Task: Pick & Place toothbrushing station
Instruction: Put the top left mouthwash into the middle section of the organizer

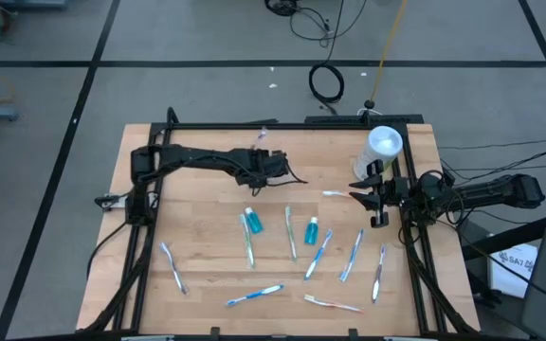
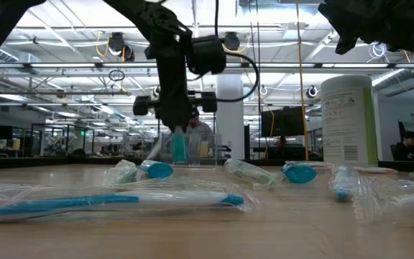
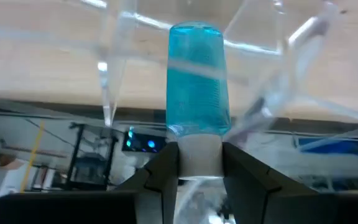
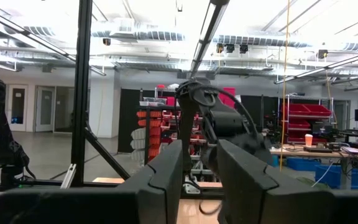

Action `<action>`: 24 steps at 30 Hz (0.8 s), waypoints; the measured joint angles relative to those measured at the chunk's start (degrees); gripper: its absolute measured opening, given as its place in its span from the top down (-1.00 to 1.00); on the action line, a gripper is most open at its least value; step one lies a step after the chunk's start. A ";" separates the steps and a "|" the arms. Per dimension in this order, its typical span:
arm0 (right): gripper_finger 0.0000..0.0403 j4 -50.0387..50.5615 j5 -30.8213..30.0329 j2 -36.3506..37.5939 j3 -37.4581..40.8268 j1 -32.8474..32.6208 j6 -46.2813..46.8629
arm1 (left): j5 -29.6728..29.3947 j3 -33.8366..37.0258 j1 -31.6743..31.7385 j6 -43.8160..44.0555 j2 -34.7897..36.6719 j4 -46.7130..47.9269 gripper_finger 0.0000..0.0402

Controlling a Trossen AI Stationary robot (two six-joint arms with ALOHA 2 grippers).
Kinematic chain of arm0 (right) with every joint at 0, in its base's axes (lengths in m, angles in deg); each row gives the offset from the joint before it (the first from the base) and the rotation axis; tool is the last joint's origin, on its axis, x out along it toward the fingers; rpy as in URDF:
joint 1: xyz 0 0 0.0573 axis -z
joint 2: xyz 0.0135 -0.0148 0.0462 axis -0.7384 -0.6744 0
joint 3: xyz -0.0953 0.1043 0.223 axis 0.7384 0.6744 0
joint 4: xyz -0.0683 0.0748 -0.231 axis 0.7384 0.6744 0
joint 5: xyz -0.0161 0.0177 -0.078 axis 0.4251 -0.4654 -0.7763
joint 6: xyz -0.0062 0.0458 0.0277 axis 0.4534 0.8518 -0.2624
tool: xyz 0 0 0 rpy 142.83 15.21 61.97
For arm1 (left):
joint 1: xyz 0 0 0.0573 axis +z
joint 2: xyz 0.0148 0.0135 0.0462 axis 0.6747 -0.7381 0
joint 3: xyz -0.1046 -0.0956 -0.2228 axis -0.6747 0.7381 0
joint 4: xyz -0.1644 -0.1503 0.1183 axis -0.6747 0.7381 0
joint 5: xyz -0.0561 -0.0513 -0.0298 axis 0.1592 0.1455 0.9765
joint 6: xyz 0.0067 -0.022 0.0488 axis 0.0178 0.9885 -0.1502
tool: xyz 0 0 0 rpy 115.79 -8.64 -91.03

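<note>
Left gripper (image 3: 200, 163) reaches to the far table (image 1: 207, 256), clamping a teal bottle; right gripper (image 1: 373, 201) hovers with fingers spread.

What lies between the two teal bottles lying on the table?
A single toothbrush, seen in the high view, lying apart from the picture-left bottle and the picture-right bottle.

clear cup (image 3: 185, 37) blurred, edges cropped
</note>
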 joint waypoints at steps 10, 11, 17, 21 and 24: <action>0.54 0.02 0.00 0.00 0.00 0.02 -0.98 | 1.96 -0.04 0.27 -2.02 -0.33 -2.19 0.45; 0.54 0.02 0.00 0.00 0.00 0.01 -1.05 | 2.13 -0.06 0.51 -1.90 -0.33 -2.19 0.45; 0.54 0.02 0.00 0.00 -0.01 0.00 -1.06 | 2.35 -0.05 1.31 -2.33 -0.35 -2.12 0.45; 0.54 0.02 0.00 0.00 0.00 0.00 -1.07 | 3.30 -0.04 1.31 -0.67 -0.35 -2.22 0.45; 0.54 0.02 0.01 0.00 0.00 0.00 -1.07 | 2.94 -0.04 1.25 -0.45 -0.35 -2.21 0.43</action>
